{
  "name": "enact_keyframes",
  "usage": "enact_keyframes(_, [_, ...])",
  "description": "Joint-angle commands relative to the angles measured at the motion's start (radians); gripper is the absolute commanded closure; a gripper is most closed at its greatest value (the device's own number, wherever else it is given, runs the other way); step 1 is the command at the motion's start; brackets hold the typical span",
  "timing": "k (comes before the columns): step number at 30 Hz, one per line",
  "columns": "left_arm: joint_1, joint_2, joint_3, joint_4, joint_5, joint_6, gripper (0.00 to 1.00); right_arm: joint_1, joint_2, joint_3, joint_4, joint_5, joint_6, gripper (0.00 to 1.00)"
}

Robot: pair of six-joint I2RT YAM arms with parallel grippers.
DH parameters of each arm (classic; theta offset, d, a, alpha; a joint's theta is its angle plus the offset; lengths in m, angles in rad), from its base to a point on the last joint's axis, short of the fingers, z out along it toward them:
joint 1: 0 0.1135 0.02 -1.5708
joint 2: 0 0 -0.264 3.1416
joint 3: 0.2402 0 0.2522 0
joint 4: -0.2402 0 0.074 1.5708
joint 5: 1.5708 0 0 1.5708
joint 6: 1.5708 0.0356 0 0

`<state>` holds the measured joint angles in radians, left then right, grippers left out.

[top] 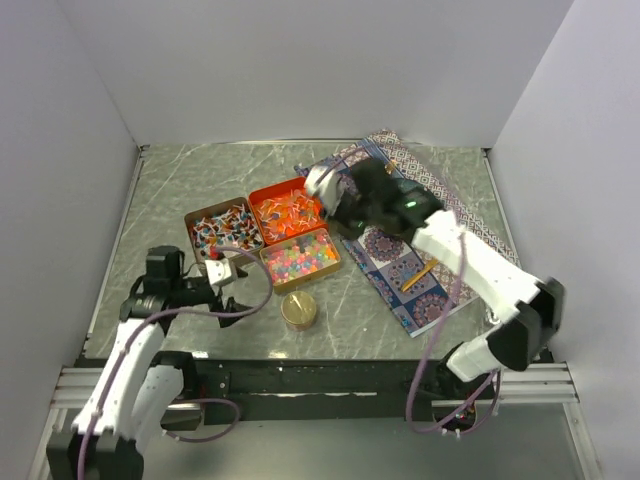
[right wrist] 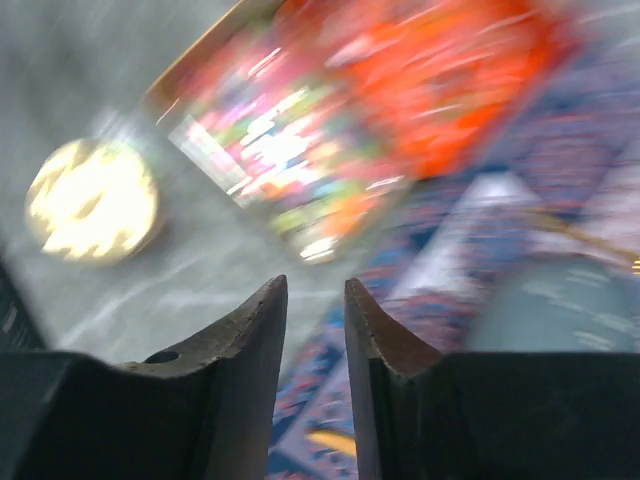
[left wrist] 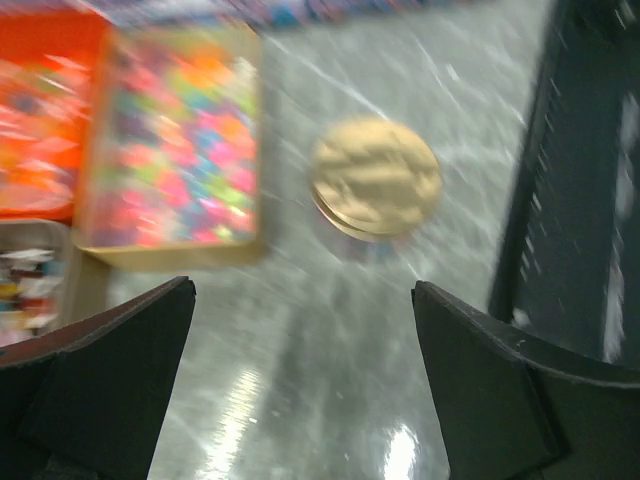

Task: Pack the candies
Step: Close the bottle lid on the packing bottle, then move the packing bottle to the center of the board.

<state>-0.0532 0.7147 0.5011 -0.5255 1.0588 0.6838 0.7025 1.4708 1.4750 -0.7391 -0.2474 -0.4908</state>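
Note:
The candies lie in three open tins on the table. The wrapped ones (top: pixel 222 228) fill the left tin, orange-red pieces (top: pixel 285 208) the back tin, and multicoloured beads (top: pixel 298 257) the front tin. My left gripper (top: pixel 232 275) hovers low just left of the bead tin, open and empty (left wrist: pixel 303 290); its view shows the beads (left wrist: pixel 170 150) blurred ahead. My right gripper (top: pixel 322 190) is above the right end of the orange tin. Its jaws (right wrist: pixel 315 285) stand a narrow gap apart with nothing between them, and the beads (right wrist: pixel 280 150) show blurred below.
A round jar with a gold lid (top: pixel 298 309) stands on the table in front of the bead tin, also seen in the left wrist view (left wrist: pixel 376 178). A patterned mat (top: pixel 430 250) with a yellow stick (top: pixel 417 276) lies to the right. White walls enclose the table.

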Motion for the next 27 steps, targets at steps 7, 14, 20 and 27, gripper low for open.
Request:
enact_keyframes(7, [-0.186,0.364,0.096,-0.223,0.04,0.573,0.01,-0.225,-0.233,-0.077,0.033,0.119,0.204,0.03])
enact_keyframes(14, [-0.444,0.35,0.013,0.241,-0.238,0.051,0.02,-0.336,-0.274,-0.097,0.027,0.065,0.225,0.03])
enact_keyframes(20, [-0.543,0.521,0.054,0.366,-0.419,-0.161,0.04,-0.348,-0.251,-0.074,0.007,0.011,0.216,0.04])
enact_keyframes(27, [-0.643,0.623,0.134,0.346,-0.545,-0.199,0.09,-0.353,-0.254,-0.09,0.012,-0.01,0.21,0.04])
